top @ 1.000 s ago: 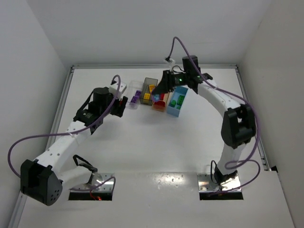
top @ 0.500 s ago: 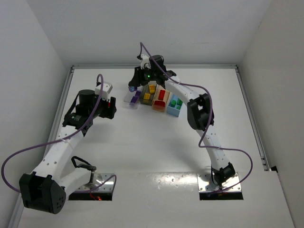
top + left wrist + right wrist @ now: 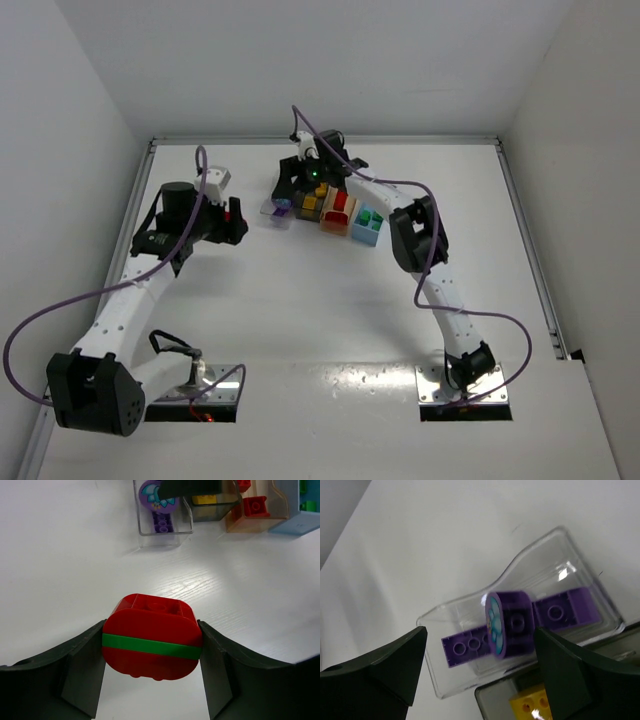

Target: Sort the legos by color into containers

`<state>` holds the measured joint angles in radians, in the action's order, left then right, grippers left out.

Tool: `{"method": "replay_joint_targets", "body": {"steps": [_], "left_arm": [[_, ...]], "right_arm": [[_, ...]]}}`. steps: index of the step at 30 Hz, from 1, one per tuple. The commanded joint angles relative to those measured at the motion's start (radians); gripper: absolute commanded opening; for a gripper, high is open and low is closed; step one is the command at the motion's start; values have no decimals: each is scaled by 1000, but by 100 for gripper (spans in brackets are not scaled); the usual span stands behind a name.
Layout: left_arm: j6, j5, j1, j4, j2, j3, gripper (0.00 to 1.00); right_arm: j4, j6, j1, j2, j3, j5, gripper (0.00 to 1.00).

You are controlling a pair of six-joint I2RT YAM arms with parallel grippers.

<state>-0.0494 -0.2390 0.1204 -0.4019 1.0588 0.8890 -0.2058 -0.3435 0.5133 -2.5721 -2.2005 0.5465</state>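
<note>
White table (image 3: 330, 300) bears four small bins (image 3: 335, 224) in a row.

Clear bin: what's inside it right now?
The clear bin holds flat purple bricks and a round purple piece with a teal flower face. No other colours show. Whatever lies directly under the round piece is covered.

Bright, even, diffuse light fills the top view: the white table (image 3: 330, 300) and walls look washed out, the arms cast only faint soft shadows, and the metal base plates (image 3: 430, 380) at the near edge glint. In the left wrist view the red-and-green brick (image 3: 152, 637) is crisp and glossy between the dark left fingers (image 3: 80, 670), and the table's grain catches a sheen. In the right wrist view the round purple brick (image 3: 509, 624) is slightly blurred, the clear bin (image 3: 465, 611) shows a white glint, and the right fingers (image 3: 380, 670) are dark, unfocused shapes.
</note>
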Motion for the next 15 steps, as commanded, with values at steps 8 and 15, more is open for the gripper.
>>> {"method": "replay_joint_targets", "body": {"steps": [8, 15], "left_arm": [[-566, -151, -87, 210, 128, 59, 10], [-924, -121, -48, 314, 222, 50, 9]], "right_arm": [[178, -9, -35, 578, 555, 60, 89], [298, -240, 4, 955, 978, -160, 89]]}}
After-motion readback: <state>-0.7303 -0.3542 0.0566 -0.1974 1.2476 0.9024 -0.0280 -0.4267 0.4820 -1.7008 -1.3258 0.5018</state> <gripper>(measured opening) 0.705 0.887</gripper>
